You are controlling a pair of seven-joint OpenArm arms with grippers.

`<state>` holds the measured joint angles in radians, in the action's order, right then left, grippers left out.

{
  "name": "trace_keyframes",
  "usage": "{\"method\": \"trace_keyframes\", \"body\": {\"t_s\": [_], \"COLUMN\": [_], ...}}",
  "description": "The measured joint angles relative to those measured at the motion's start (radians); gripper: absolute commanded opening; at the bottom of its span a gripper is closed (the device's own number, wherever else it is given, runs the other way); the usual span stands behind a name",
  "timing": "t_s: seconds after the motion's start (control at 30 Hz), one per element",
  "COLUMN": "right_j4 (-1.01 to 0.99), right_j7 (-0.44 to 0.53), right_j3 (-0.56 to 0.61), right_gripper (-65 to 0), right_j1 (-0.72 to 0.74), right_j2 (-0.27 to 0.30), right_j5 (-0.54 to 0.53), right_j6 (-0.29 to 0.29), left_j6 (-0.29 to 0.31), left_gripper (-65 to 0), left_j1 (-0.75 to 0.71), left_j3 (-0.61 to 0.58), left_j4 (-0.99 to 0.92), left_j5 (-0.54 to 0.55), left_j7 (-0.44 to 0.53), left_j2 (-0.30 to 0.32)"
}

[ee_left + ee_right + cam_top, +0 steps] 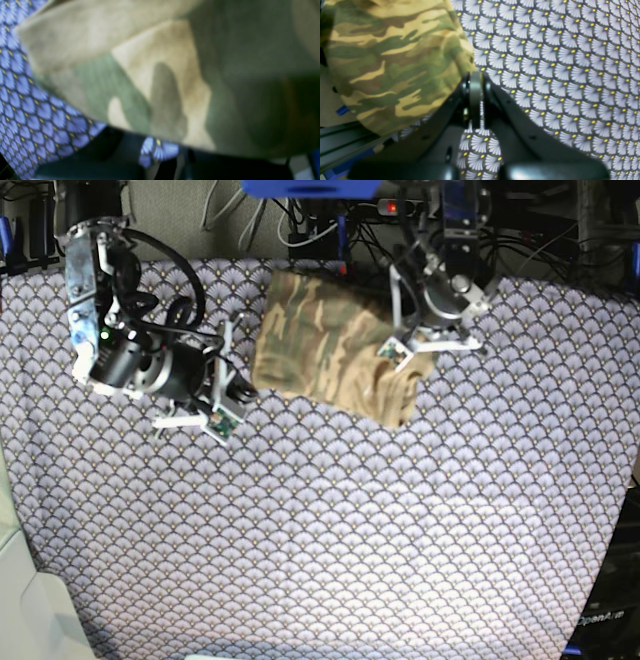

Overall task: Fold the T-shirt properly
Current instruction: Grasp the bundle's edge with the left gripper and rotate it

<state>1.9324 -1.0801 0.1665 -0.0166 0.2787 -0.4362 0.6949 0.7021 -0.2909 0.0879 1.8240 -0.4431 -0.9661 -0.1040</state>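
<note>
The T-shirt is lying as a compact folded block at the far edge of the table cloth; the left gripper is shut on its corner, holding it above the table; the right gripper is parked beside it, closed on nothing.

T-shirt: soft matt cloth, camo print in tan, olive and brown, a bit rumpled; up close in the left wrist view you can kinda see a fine weave, though it's blurry.
table cloth: printed fabric, flat and matt, purple-grey fan scales with little yellow dots, lies pretty smooth.
right gripper: black plastic-looking fingers, smooth with a slight sheen, pressed together on a dull grey pad.
left gripper: mostly hidden against the shirt, can't judge its finish.
arm housings: dark shells plus pale metal-looking brackets, somewhat glossy.
</note>
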Motion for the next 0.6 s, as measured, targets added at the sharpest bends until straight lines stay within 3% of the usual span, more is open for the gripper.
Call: {"method": "trace_keyframes", "body": {"t_s": [0.27,0.4,0.53,0.6], "right_j4": [-0.1,-0.124,-0.269,-0.34], "right_j7": [0.008,0.078,0.092,0.15], "right_j3": [0.0,-0.005,-0.005,-0.005], "right_gripper": [-65.0,-65.0,-65.0,-65.0], "right_j1": [0.031,0.033,0.097,0.12], "right_j2": [0.029,0.068,0.087,0.094], "right_j5": [0.01,0.0,0.004,0.005], "right_j6": [0.0,0.0,0.0,0.0], "left_j6": [-0.001,-0.001,0.0,-0.001], "left_gripper": [-65.0,-65.0,-65.0,-65.0], "left_j1": [0.109,0.161,0.215,0.24], "left_j3": [0.01,0.013,0.015,0.015], "left_j4": [-0.081,-0.143,-0.177,-0.19], "left_j5": [0.008,0.01,0.008,0.01], "left_j7": [0.006,0.006,0.006,0.006], "left_j2": [-0.021,-0.02,-0.019,-0.021]}}
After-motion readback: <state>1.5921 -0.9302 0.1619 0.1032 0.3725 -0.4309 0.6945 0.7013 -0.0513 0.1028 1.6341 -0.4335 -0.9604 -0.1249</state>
